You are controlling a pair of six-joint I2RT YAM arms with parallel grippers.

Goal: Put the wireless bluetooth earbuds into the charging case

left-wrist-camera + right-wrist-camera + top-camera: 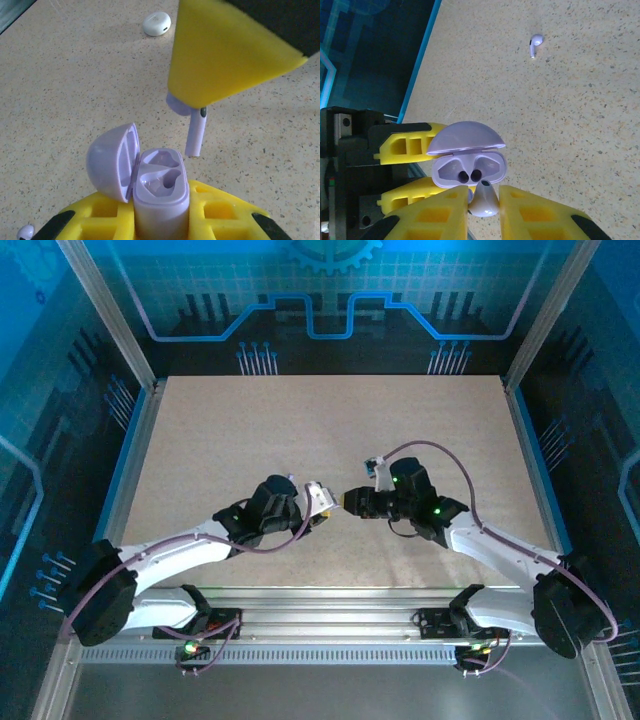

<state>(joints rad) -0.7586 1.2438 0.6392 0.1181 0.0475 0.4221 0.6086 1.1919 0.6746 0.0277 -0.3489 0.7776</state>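
Both arms reach inward from the near corners of the speckled beige tabletop (300,430) and meet tip to tip near its middle. The white-and-black left arm (170,560) stretches low across the surface with its wrist pointing right. The matching right arm (500,550) mirrors it, wrist pointing left. The left gripper (318,502) has its 2 yellow fingers pressed against the sides of a small, rounded, pale lavender plastic charging case (160,200). The case's domed hinged lid (112,162) is swung open to one side, leaving its 2 moulded sockets exposed. The right gripper (484,212) pinches 1 pale lavender plastic earbud (195,131) by its bulb between its yellow fingers, with the stem pointing toward the case. In the left wrist view the stem's tip hangs just beside the open rim of the case, outside both sockets. I cannot tell whether it touches the rim. In the right wrist view a second, loose earbud (536,44), pale with a short stem, lies on the tabletop well apart from the held case. In the left wrist view a white, rounded, closed plastic case (157,23) rests on the tabletop beyond the 2 grippers.
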